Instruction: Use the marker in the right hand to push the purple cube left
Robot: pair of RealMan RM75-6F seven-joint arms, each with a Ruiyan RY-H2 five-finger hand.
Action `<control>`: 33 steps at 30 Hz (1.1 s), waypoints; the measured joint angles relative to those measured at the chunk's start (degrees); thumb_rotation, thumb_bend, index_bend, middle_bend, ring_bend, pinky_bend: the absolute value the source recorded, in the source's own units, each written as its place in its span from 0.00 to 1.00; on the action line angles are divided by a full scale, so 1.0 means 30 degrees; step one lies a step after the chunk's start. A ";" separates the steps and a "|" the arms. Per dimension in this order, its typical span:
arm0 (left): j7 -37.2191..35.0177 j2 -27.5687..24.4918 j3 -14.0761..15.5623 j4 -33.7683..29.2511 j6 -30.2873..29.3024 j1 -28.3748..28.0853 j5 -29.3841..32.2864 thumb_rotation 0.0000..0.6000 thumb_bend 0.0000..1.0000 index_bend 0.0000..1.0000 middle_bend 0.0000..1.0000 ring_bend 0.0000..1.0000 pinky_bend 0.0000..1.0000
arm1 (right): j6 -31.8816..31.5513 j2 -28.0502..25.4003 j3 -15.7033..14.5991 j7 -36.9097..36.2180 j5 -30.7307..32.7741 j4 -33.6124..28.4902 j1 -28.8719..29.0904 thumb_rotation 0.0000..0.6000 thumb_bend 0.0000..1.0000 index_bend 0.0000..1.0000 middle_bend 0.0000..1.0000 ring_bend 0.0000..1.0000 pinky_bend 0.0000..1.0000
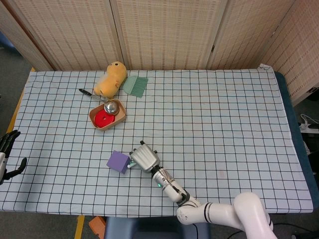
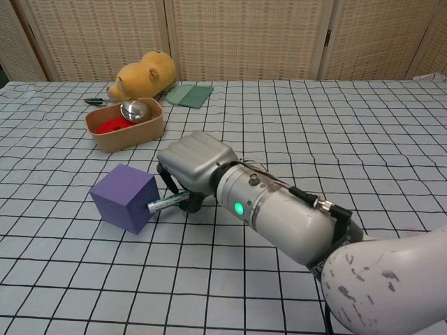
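While your right hand [image 2: 192,164] grips the marker [image 2: 166,201], its tip touches the purple cube's [image 2: 124,197] right face, near-left of table centre. Cube looks like light foam and will likely slide easily; push low and centred or it twists. Left hand [image 1: 7,149] idle, fingers apart.

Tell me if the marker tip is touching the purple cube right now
Touching. In the chest view the marker, held in the right hand, meets the right face of the purple cube with no gap showing at its tip.

Matt purple cube [image 2: 124,198], checked cloth [image 2: 391,139]
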State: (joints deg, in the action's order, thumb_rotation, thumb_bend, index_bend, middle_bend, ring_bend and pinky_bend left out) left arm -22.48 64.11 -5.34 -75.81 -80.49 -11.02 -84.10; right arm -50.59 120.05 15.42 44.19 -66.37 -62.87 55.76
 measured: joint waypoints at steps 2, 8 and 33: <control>-0.0090 -0.0027 -0.0005 -0.0003 -0.0038 0.0023 0.0004 1.00 0.45 0.00 0.00 0.00 0.09 | -0.0035 0.0400 0.0156 0.0065 0.0026 0.0546 0.0274 1.00 0.41 0.98 0.86 0.65 0.33; -0.0447 -0.0108 -0.0018 0.0061 -0.0286 0.0178 0.0001 1.00 0.45 0.00 0.00 0.00 0.09 | -0.0062 0.1596 0.0884 -0.0112 0.0127 0.2443 0.1219 1.00 0.41 0.98 0.86 0.65 0.33; -0.1234 -0.0286 -0.0031 0.0286 -0.0624 0.0402 -0.0105 1.00 0.45 0.00 0.00 0.00 0.09 | 0.0559 0.3317 0.0949 -0.4320 0.2274 0.6725 0.5306 1.00 0.41 0.98 0.86 0.65 0.33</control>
State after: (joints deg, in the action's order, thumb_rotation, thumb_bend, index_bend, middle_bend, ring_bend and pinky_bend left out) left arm -26.19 63.25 -5.43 -74.96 -82.36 -9.82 -84.41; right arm -48.92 130.00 18.27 31.23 -59.55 -42.70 71.68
